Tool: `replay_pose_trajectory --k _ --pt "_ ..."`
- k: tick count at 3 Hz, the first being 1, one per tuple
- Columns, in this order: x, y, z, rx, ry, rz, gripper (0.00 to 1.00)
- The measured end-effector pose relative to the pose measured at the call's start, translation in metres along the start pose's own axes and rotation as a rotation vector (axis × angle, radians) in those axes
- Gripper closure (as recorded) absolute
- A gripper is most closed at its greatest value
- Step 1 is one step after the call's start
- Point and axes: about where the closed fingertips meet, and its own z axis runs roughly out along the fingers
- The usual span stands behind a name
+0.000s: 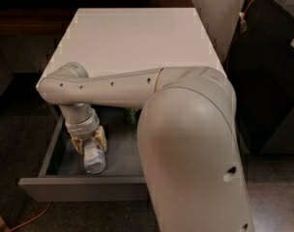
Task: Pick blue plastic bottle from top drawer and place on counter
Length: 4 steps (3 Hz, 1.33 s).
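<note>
The top drawer (84,187) stands pulled open below the white counter (132,37). The blue plastic bottle (95,161) lies on its side in the left part of the drawer, its base toward the drawer front. My gripper (89,142) reaches down into the drawer, and its tan fingers (102,138) sit close against both sides of the bottle's upper end. The bottle rests on the drawer floor. My arm (118,83) crosses in front of the counter's front edge.
A dark green can (132,116) stands at the back of the drawer, mostly hidden behind my arm. My large arm housing (195,153) covers the drawer's right half. A dark cabinet (272,66) stands to the right, and an orange cable (33,216) lies on the floor.
</note>
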Motion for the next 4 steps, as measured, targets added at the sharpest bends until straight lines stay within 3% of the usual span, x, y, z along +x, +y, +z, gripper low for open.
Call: replay_pose_trajectory --k 1,2,4 --pt "-0.005 0.007 -0.009 0.003 0.012 0.017 0.78" --pt "-0.015 0.016 -0.044 0.031 0.061 0.012 0.99" --pt "-0.051 0.017 -0.097 0.085 0.078 -0.050 1.00"
